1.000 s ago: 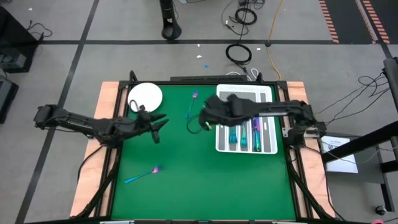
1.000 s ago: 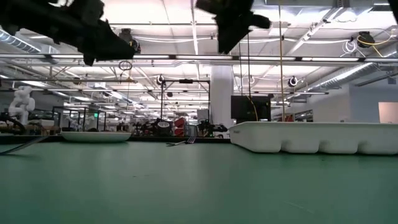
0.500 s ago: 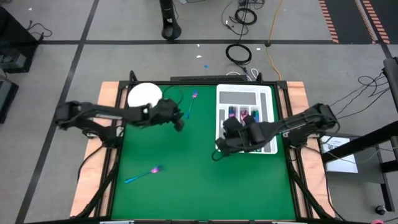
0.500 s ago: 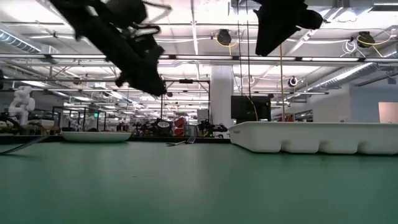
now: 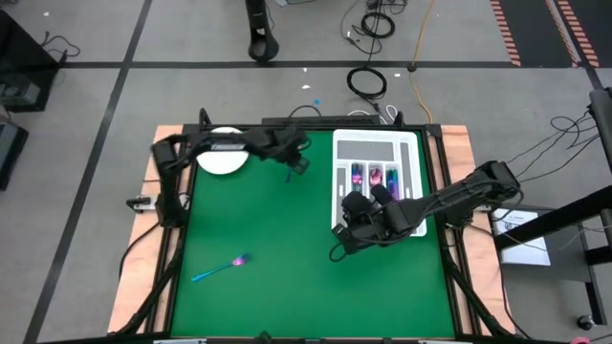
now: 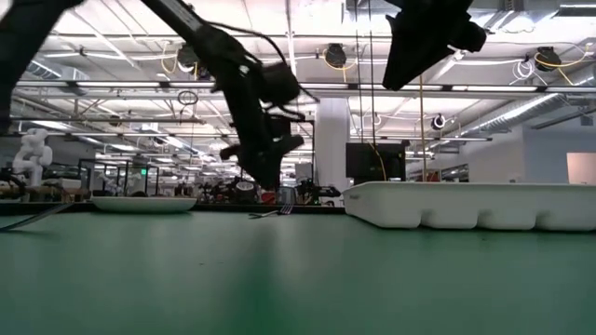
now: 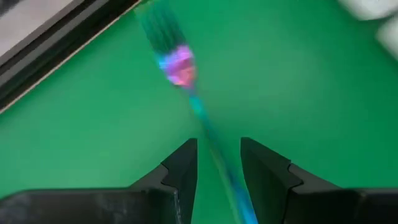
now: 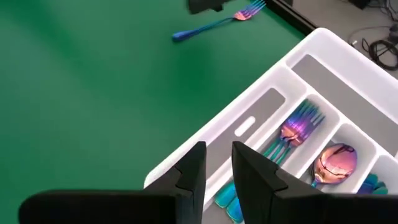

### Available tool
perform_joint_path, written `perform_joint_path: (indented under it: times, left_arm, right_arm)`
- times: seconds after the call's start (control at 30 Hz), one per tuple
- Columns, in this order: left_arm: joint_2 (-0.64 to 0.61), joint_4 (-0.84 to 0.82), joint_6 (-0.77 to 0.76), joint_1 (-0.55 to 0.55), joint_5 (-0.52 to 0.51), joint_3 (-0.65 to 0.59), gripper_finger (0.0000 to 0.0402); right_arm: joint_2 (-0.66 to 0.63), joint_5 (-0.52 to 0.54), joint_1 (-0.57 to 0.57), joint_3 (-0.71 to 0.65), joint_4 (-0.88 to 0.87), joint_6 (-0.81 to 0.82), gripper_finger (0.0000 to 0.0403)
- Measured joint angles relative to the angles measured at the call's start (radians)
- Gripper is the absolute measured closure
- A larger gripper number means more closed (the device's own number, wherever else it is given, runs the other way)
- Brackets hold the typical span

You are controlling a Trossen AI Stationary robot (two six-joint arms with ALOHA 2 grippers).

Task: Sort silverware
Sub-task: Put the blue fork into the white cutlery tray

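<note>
A slim iridescent fork (image 7: 180,65) lies flat on the green mat near the far edge. My left gripper (image 7: 219,171) hangs open just above it, tipped down, with a finger on either side of the handle; it also shows in the low view (image 6: 265,177), where the fork (image 6: 275,212) lies below it. My right gripper (image 8: 219,168) hovers, narrowly open and with nothing in it, over the near left corner of the white tray (image 5: 413,153). The tray holds several sorted pieces (image 8: 298,127). Another piece of silverware (image 5: 220,268) lies at the near left.
A round white plate (image 5: 222,161) sits at the far left corner, partly under my left arm. The tray (image 6: 466,205) takes up the far right. The green mat's middle and near right (image 5: 316,287) are open.
My left gripper has swung from the table's left middle toward the far edge and rightward, tipping down, and now stands over the fork. My right gripper has gone from beside the tray's left side toward the near edge and then nearly stopped.
</note>
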Motion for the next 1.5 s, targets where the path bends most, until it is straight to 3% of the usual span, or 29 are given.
perform_joint_path:
  times: [0.13,0.23,0.37,0.93,1.03,1.3,1.5]
  left_arm:
    - [0.116,-0.125,0.002,0.051,0.017,0.145,0.0276]
    - [0.177,-0.158,0.009,0.081,0.088,0.204,0.0276]
    - [0.226,-0.157,0.011,0.109,0.163,0.233,0.0276]
    - [0.237,-0.207,0.089,0.163,0.261,0.239,0.0278]
    - [0.237,-0.208,0.092,0.164,0.263,0.238,0.0295]
    - [0.237,-0.212,0.132,0.160,0.257,0.236,0.0387]
    - [0.232,-0.214,0.137,0.160,0.268,0.234,0.0391]
  right_arm:
    - [0.000,-0.007,0.029,0.000,-0.009,-0.048,0.0335]
    - [0.000,-0.010,0.049,0.000,-0.044,-0.044,0.0335]
    - [0.000,-0.011,0.055,0.000,-0.066,-0.043,0.0335]
    - [-0.037,0.021,0.057,0.000,-0.113,0.013,0.0335]
    - [-0.037,0.021,0.062,0.000,-0.113,0.013,0.0335]
    - [-0.037,0.021,0.068,0.000,-0.113,0.030,0.0335]
    - [-0.036,0.020,0.074,0.000,-0.117,0.031,0.0335]
